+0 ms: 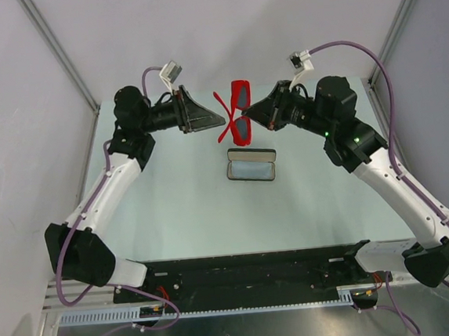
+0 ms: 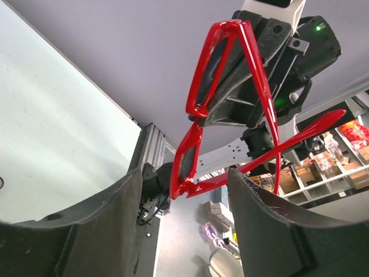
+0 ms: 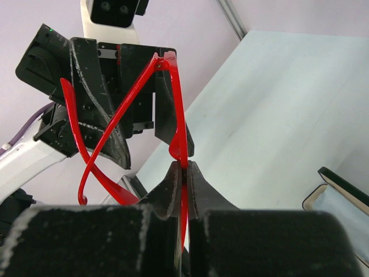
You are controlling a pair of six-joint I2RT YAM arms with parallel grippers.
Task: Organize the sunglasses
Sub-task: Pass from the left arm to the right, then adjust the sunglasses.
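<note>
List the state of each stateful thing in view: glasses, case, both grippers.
sunglasses: off the table, arms crossed in an X, frame pinched by the right gripper.
right gripper: shut on the sunglasses.
left gripper: open, holding nothing, sunglasses just ahead of its fingers.
case: open, lying on the table, pale blue cloth inside.

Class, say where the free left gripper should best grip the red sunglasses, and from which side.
Probably the sunglasses' crossed arms, from the robot's left: they stick out toward the open left gripper, while the right gripper pinches the front frame.
</note>
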